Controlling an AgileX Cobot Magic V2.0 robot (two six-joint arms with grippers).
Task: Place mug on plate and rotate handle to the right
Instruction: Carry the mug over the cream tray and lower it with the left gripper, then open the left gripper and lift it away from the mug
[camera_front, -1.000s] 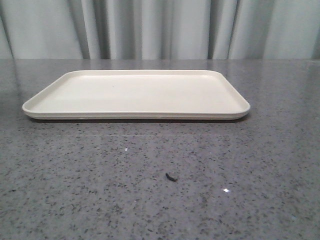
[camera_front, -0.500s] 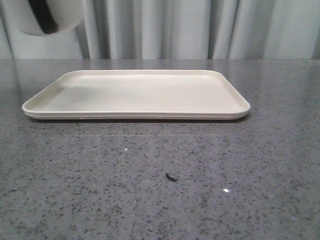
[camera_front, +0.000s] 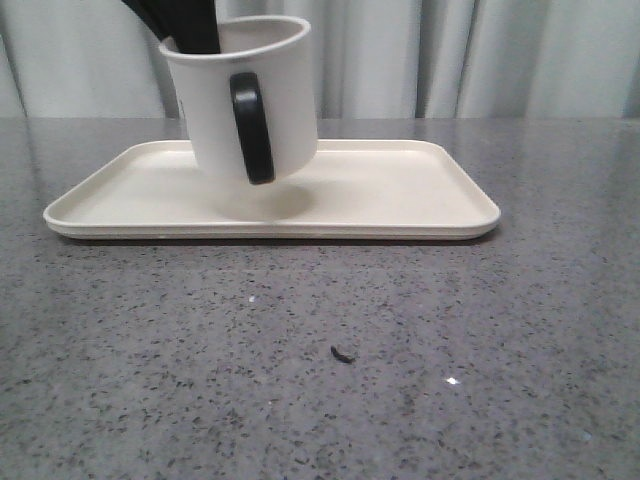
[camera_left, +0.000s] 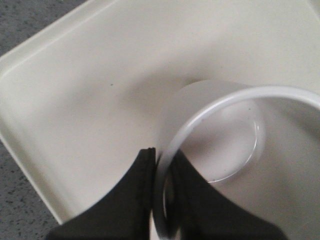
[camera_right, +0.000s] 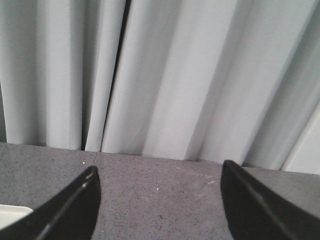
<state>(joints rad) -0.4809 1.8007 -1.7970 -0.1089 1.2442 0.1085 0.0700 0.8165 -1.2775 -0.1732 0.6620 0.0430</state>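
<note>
The white mug (camera_front: 215, 100) hangs tilted just above the left half of the cream plate (camera_front: 400, 190). Its black handle (camera_front: 252, 128) faces the camera. My left gripper (camera_front: 185, 25) comes down from above and is shut on the mug's rim, one finger inside and one outside. In the left wrist view the gripper (camera_left: 161, 165) pinches the rim, with the mug's inside (camera_left: 235, 145) and the plate (camera_left: 75, 90) below. My right gripper (camera_right: 159, 167) is open and empty over bare table; it is out of the front view.
The grey speckled table (camera_front: 320, 350) carries a small dark speck (camera_front: 343, 354) in front of the plate. A grey curtain (camera_front: 480, 60) hangs behind. A corner of the plate (camera_right: 10, 215) shows in the right wrist view.
The mug, held by my left gripper, has come in from the upper left and moved down and right over the plate. The plate has not moved.
</note>
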